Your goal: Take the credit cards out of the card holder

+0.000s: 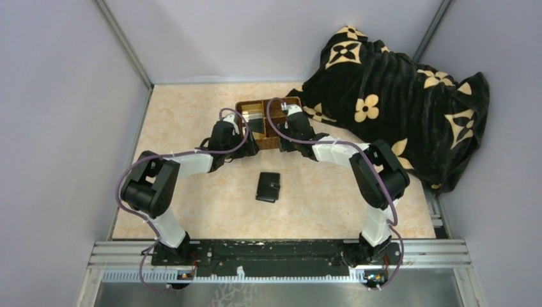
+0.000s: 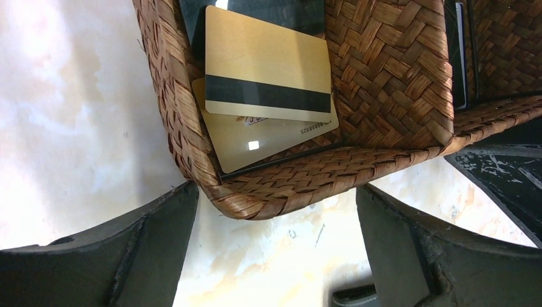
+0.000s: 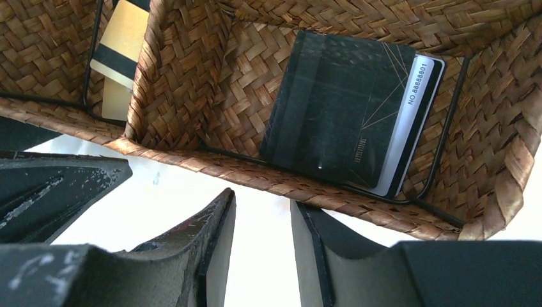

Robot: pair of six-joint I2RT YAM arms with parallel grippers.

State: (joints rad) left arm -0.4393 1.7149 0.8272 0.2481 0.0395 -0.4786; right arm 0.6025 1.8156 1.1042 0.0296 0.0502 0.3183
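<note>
Beige marbled surface, grey walls, and a black blanket with cream flowers heaped at 2 o'clock. The card holder lies flat mid-surface, folded, with neither arm touching it. At its 12 o'clock sits a wicker tray with the credit cards in it. The left compartment has a gold one, black stripe up, over another gold one whose tiny digits I can't read. The right compartment has a dark card on a grey card printed "NO" plus a run of 8s ending 01. The left hand is spread wide and empty at the tray's 7 o'clock corner. The right hand is open just a narrow gap, also empty, at 5 o'clock.
</note>
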